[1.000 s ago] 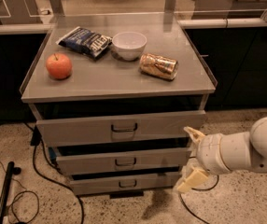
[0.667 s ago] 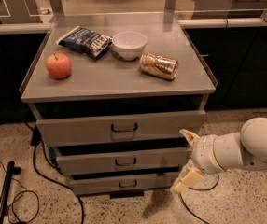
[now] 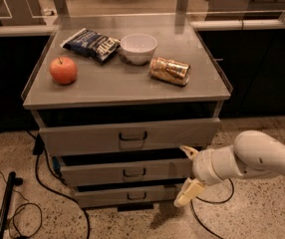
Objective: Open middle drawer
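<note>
The grey cabinet has three drawers. The middle drawer (image 3: 97,173) has a mid-height front with a small dark bail handle (image 3: 133,173) at its centre, and it stands slightly out, with a dark gap above it. My gripper (image 3: 187,172) is at the right end of this drawer's front, well to the right of the handle. Its two cream fingers (image 3: 188,192) are spread apart, one at the drawer's upper edge and one below it, with nothing held. The white arm (image 3: 262,158) reaches in from the right.
The top drawer (image 3: 82,138) and bottom drawer (image 3: 102,197) also stand slightly out. On the cabinet top (image 3: 122,83) lie an apple (image 3: 63,69), a chip bag (image 3: 90,44), a white bowl (image 3: 138,48) and a tipped can (image 3: 170,70). Cables (image 3: 43,183) run on the floor at left.
My gripper and arm have moved a little to the left, closer to the right end of the middle drawer's front. The drawers have not moved.
</note>
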Tool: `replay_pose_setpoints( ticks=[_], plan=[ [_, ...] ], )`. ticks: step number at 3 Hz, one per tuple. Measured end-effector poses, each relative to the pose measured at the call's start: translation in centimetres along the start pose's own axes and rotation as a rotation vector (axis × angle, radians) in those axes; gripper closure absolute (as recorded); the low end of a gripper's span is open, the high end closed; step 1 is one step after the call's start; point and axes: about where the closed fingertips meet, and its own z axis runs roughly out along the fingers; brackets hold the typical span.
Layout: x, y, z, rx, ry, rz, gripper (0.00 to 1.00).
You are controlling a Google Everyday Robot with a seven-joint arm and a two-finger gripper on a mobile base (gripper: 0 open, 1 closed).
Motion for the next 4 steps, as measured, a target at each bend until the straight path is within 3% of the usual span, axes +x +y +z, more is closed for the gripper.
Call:
replay_pose_setpoints(
  ticks=[1, 2, 4],
  plan=[
    [1.6, -0.6, 3.6, -0.040, -0.003, -0.014, 0.00],
    [2.7, -3.0, 7.8, -0.023, -0.054, -0.033, 0.00],
    [3.3, -2.5, 9.0, -0.044, -0.055, -0.017, 0.00]
  ],
)
